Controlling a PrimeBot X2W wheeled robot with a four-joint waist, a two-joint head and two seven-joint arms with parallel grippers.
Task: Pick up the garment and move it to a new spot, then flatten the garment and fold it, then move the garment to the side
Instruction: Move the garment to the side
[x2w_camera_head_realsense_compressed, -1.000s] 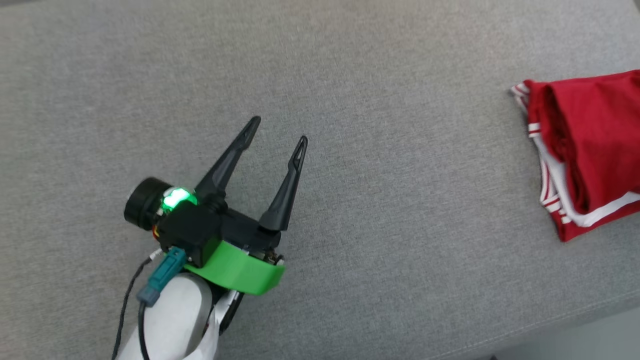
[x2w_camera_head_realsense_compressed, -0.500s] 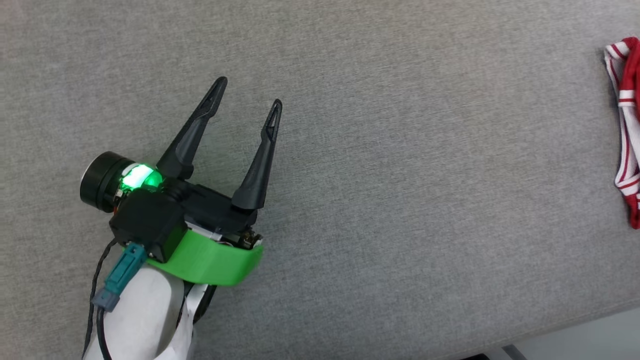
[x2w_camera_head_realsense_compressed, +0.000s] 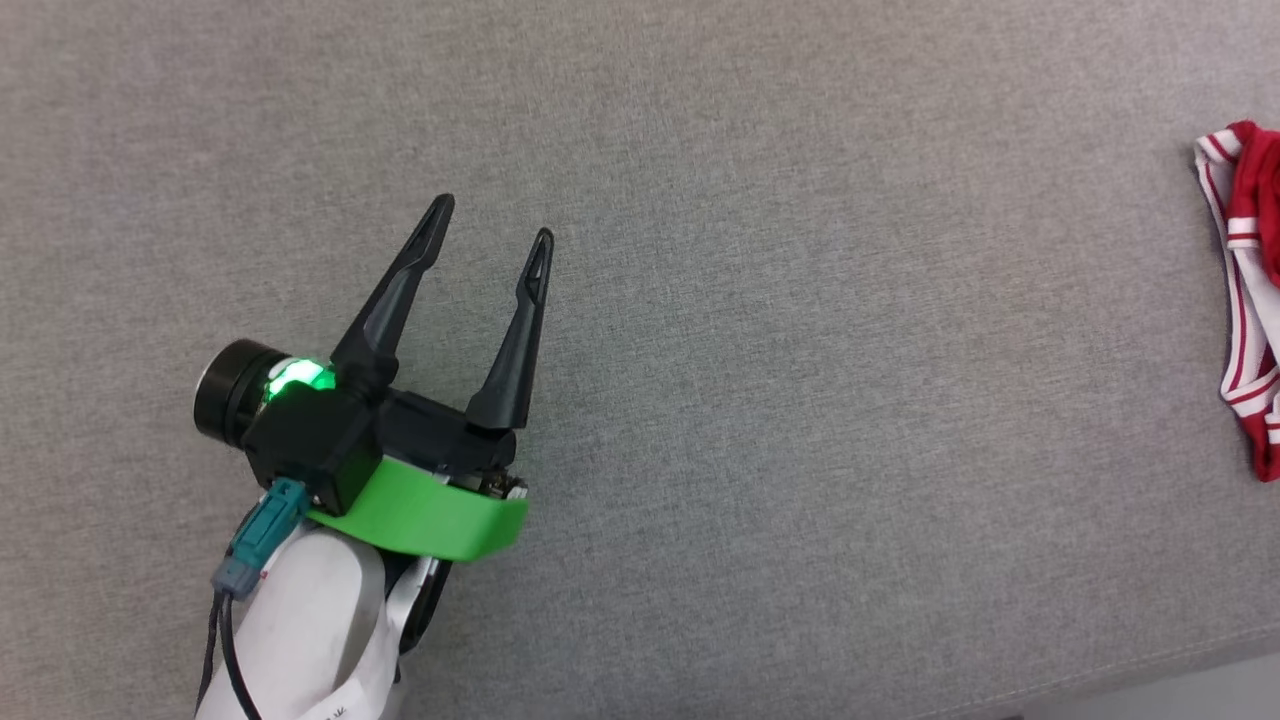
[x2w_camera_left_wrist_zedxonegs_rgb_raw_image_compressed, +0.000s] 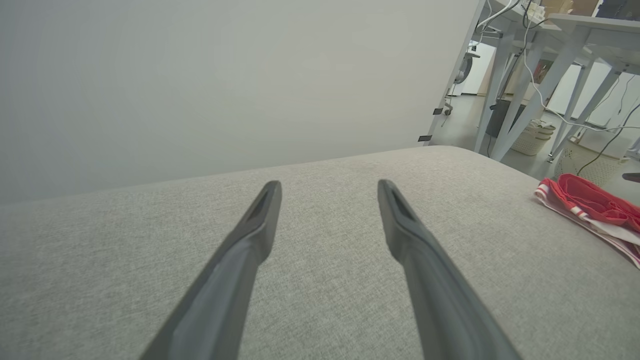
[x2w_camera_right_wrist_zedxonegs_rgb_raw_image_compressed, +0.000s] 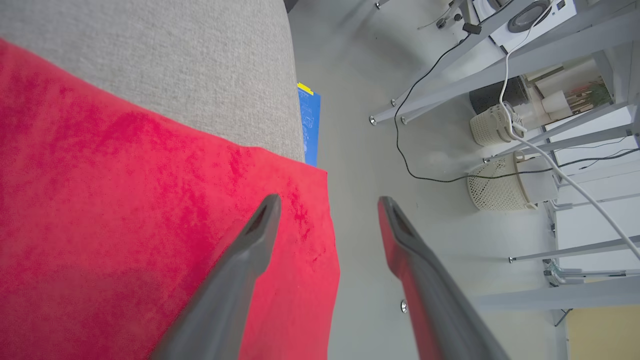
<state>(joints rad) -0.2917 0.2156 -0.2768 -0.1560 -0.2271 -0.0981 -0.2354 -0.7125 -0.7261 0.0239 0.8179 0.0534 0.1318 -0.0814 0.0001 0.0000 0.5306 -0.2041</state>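
A: Grey fabric all over that worktop (x2w_camera_head_realsense_compressed: 800, 400), and hardly anything on it. What are the arms doing?

B: Start with the right gripper (x2w_camera_right_wrist_zedxonegs_rgb_raw_image_compressed: 328, 201). Its two fingers are spread wide with nothing between them. It hangs just above the garment (x2w_camera_right_wrist_zedxonegs_rgb_raw_image_compressed: 125, 200), one finger over the red cloth and the other over the floor (x2w_camera_right_wrist_zedxonegs_rgb_raw_image_compressed: 360, 125) beyond the edge.

A: And the other one?

B: The left gripper (x2w_camera_head_realsense_compressed: 492, 222) is spread just as wide and is empty too. It sits above the bare middle of the worktop, well apart from the shirt.

A: So where does the shirt lie?

B: Right at the worktop's right edge, in a low folded bundle with the striped collar trim turned toward the middle. Its red corner reaches the edge, maybe a little past it; I can't tell for sure.

A: Folding done, then?

B: I'd say so. It looks like the last step, shifting it to the side, with the cloth set down. Next, the right arm needs to lift straight up so no fingertip snags the fabric and drags it off the edge.
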